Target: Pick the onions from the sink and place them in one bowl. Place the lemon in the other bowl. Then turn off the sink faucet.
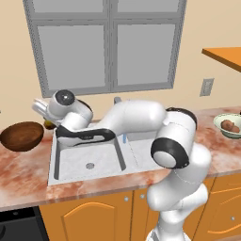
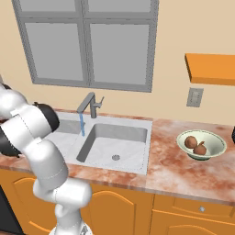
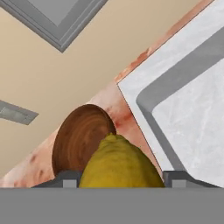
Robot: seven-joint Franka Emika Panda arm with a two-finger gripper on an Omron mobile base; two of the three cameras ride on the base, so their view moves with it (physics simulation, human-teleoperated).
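hand view: pincer [image 3: 120,181] grips lemon [image 3: 119,164], facing wooden bowl [image 3: 81,140].

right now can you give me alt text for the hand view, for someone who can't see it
A yellow-olive lemon sits between the gripper fingertips, close to the camera. Just behind it is a dark brown wooden bowl on a reddish marbled counter. A corner of the light grey sink lies to the right, with a beige wall and window frame above.

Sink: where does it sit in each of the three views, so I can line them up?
Left base view: sink centre-left, partly behind the arm.
Right base view: sink centre, below the faucet.
Hand view: sink on the right, tilted.
Shared landmark: the grey window frame behind it.
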